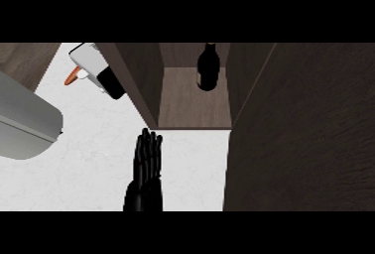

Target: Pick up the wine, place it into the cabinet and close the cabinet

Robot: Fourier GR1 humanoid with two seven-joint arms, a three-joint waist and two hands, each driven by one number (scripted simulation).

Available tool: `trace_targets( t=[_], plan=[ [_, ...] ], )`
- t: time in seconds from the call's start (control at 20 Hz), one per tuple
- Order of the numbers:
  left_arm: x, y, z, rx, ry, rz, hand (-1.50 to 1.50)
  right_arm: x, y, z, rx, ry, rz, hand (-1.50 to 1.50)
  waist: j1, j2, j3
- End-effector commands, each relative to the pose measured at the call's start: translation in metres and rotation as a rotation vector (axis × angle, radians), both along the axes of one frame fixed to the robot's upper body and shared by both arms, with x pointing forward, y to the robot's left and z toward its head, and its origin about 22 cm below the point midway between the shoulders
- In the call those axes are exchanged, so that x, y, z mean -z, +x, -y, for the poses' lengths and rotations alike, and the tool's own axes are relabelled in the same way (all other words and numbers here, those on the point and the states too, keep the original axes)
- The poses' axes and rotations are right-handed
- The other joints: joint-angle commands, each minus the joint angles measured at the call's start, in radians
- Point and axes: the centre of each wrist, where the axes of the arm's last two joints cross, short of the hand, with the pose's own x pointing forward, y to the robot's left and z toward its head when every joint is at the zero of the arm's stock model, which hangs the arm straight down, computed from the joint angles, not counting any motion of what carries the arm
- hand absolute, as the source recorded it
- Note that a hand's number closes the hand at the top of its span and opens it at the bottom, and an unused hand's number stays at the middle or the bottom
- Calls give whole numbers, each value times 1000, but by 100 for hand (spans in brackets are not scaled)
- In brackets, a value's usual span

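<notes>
The dark wine bottle (208, 67) stands upright inside the open brown cabinet (192, 106), toward the back of its shelf. No hand touches it. My left hand (145, 171) is open with its fingers straight, pointing toward the cabinet's front left corner and just short of the shelf's edge. The dark cabinet door (300, 129) stands swung open and fills the right side of the view. My right hand does not show; the door covers that side.
A grey metal rounded object (22, 124) lies at the left edge on the white counter (81, 168). A white and black appliance (95, 69) with an orange item (71, 78) sits left of the cabinet's side wall.
</notes>
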Motion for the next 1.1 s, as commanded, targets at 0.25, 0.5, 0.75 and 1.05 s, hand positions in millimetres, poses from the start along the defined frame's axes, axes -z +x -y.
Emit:
trace_targets(
  t=[0.25,0.5,0.75,1.05],
  plan=[
    [-18,-42,-55,85,18,26,-150,8,-12,7,-170,7,-39,150,3,1,1],
    [-15,-60,-69,144,21,37,-150,-3,-27,6,-183,-52,-5,150,2,0,0],
    [-23,-39,-104,106,51,37,-150,13,-29,-11,-309,17,-108,150,-1,1,-1],
    [-37,-48,-130,64,38,61,-150,18,-51,-23,-366,61,-193,150,-3,-1,-1]
  ],
)
